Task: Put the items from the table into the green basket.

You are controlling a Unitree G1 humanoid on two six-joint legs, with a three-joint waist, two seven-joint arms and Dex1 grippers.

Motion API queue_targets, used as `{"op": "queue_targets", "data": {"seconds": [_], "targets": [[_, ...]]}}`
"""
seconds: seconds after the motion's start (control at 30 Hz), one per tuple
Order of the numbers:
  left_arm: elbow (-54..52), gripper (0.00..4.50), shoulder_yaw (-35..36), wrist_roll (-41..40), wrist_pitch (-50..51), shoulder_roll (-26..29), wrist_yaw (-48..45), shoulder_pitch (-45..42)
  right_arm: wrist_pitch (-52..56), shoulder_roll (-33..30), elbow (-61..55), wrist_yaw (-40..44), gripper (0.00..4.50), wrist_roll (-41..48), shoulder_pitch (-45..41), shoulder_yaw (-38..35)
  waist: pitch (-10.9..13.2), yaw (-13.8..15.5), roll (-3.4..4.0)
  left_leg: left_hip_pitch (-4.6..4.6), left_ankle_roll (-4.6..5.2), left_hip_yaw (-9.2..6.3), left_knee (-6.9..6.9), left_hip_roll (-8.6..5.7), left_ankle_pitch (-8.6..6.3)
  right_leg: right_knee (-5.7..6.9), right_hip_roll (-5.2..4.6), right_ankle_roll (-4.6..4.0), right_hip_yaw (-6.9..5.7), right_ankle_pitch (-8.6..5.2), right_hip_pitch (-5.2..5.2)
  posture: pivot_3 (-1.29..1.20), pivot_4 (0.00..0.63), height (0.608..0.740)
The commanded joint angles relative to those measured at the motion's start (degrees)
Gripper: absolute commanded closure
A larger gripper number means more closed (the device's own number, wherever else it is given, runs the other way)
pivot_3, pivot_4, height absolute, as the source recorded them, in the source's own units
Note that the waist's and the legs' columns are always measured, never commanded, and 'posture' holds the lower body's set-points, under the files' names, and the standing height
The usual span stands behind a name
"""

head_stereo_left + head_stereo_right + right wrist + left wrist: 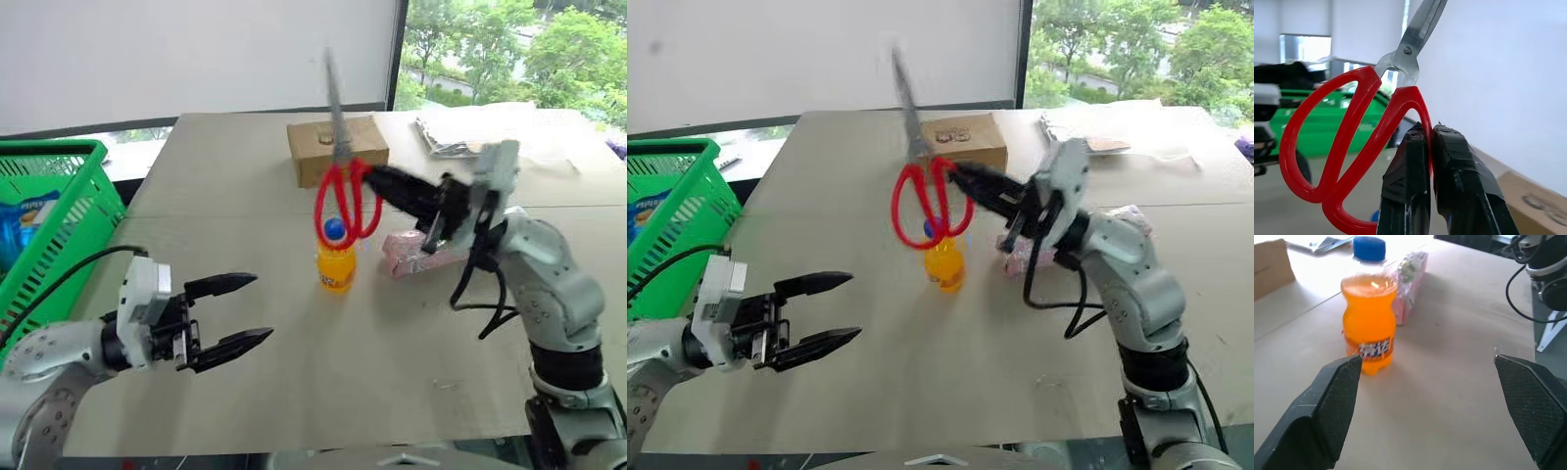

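Half the pink packet (416,252) sits hidden behind right pincer (364,177) w/ scissors (343,186).

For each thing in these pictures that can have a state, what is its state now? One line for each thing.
scissors: blades closed, held up above the table, blades pointing up
right gripper: shut on a red handle of the scissors
left gripper: open, holding nothing
orange bottle: upright on the table, blue cap on
pink packet: lying flat on the table
green basket: holds a blue item already
cardboard box: closed
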Motion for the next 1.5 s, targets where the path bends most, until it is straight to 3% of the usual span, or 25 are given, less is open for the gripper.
{"op": "queue_targets", "data": {"seconds": [0.03, 0.27, 0.53, 0.57, 0.63, 0.7, 0.73, 0.83, 0.9, 1.03, 1.3, 1.5], "targets": [[2.59, 0.0, -2.53, -0.95, -0.71, -0.59, 0.67, -6.26, 0.81, -4.8, 5.34, -3.61, 4.46, -3.13, -0.34, -5.53, -0.35, -0.35, 0.06, 0.14, 0.04, 0.08, 0.01, 0.04, -0.02, 0.0, 0.04, -0.01, 0.08, 0.01, 0.13, -0.1, 0.0, 0.74], [8.98, 0.0, -8.88, 3.34, -3.51, -1.88, 0.98, -19.68, 7.65, -13.45, 19.64, -12.91, 4.46, -11.93, -0.29, -9.06, -0.72, -2.39, 0.43, 0.17, 0.1, 0.25, 0.46, 0.12, -0.02, 0.12, 0.21, 0.01, 0.25, 0.23, 0.27, -0.14, 0.0, 0.74], [13.41, 0.0, -13.63, 8.27, -6.82, -6.93, 4.46, -27.5, -0.09, -8.65, 40.97, -15.46, 4.46, -19.48, -11.72, -4.01, -0.88, -6.76, 0.64, 0.46, 0.15, 0.87, 0.62, 0.33, -0.04, 0.76, 0.46, 0.03, 0.95, 0.25, 0.21, -0.14, 0.0, 0.74], [13.64, 0.0, -13.79, 8.61, -7.23, -7.46, 4.88, -27.99, -1.92, -8.18, 45.15, -15.74, 3.74, -20.64, -13.6, -3.59, -0.89, -7.17, 0.62, 0.52, 0.15, 0.88, 0.63, 0.36, -0.04, 0.76, 0.51, 0.04, 0.97, 0.26, 0.25, -0.14, 0.0, 0.74], [13.43, 0.0, -13.84, 8.76, -7.41, -8.19, 5.67, -28.51, -6.6, -7.04, 54.0, -17.33, 3.06, -22.05, -18.0, -4.33, -0.9, -7.69, 0.61, 0.62, 0.15, 0.92, 0.69, 0.41, -0.04, 0.78, 0.58, 0.08, 1.06, 0.3, 0.32, -0.13, 0.0, 0.74], [12.75, 0.0, -13.69, 8.67, -7.11, -8.26, 6.17, -28.46, -11.4, -6.99, 61.47, -19.23, 1.86, -23.77, -21.83, -4.95, -0.9, -7.92, 0.61, 0.63, 0.15, 0.95, 0.71, 0.42, -0.04, 0.78, 0.62, 0.12, 1.16, 0.34, 0.33, -0.11, 0.0, 0.74], [12.32, 0.0, -13.52, 8.52, -6.95, -8.2, 6.44, -28.27, -13.72, -7.18, 64.41, -20.15, 1.86, -24.55, -23.28, -5.14, -0.9, -7.99, 0.62, 0.64, 0.15, 0.97, 0.71, 0.42, -0.04, 0.79, 0.62, 0.13, 1.19, 0.35, 0.32, -0.11, 0.0, 0.74], [10.5, 0.0, -12.66, 8.13, -6.47, -7.83, 7.59, -26.65, -19.61, -7.72, 70.51, -21.35, 0.3, -25.92, -25.86, -5.64, -0.9, -7.96, 0.61, 0.63, 0.16, 1.0, 0.71, 0.42, -0.05, 0.77, 0.63, 0.16, 1.26, 0.36, 0.32, -0.07, 0.0, 0.74], [8.99, 0.0, -11.85, 7.91, -6.07, -7.42, 8.43, -24.93, -22.3, -8.11, 71.75, -19.82, 0.08, -26.71, -25.63, -5.18, -0.91, -7.92, 0.61, 0.66, 0.17, 1.02, 0.69, 0.44, -0.05, 0.76, 0.66, 0.16, 1.32, 0.36, 0.31, -0.06, 0.0, 0.74], [6.74, 0.0, -10.66, 8.38, -5.49, -5.96, 9.04, -20.94, -23.92, -7.89, 65.83, -12.26, 0.08, -24.98, -20.59, -4.15, -0.93, -7.46, 0.58, 0.65, 0.19, 1.01, 0.68, 0.49, -0.07, 0.77, 0.69, 0.16, 1.32, 0.36, 0.3, -0.05, 0.0, 0.74], [6.84, 0.0, -9.29, 9.96, -6.71, -4.33, 9.16, -16.02, -11.41, -7.5, 32.3, 4.57, 0.08, -11.82, -0.35, -2.33, -0.97, -5.62, 0.61, 0.69, 0.23, 1.01, 0.7, 0.57, -0.1, 0.78, 0.7, 0.16, 1.3, 0.36, 0.31, -0.05, 0.0, 0.74], [8.33, 0.0, -12.75, 10.54, -6.39, -6.93, 10.42, -18.22, -6.12, -13.34, 12.14, 15.72, 0.08, -6.38, 16.98, 2.27, -1.11, -3.58, 0.57, 1.02, 0.22, 0.94, 0.76, 0.57, -0.11, 0.69, 0.69, 0.23, 1.18, 0.33, 0.71, -0.09, 0.0, 0.74]]}}
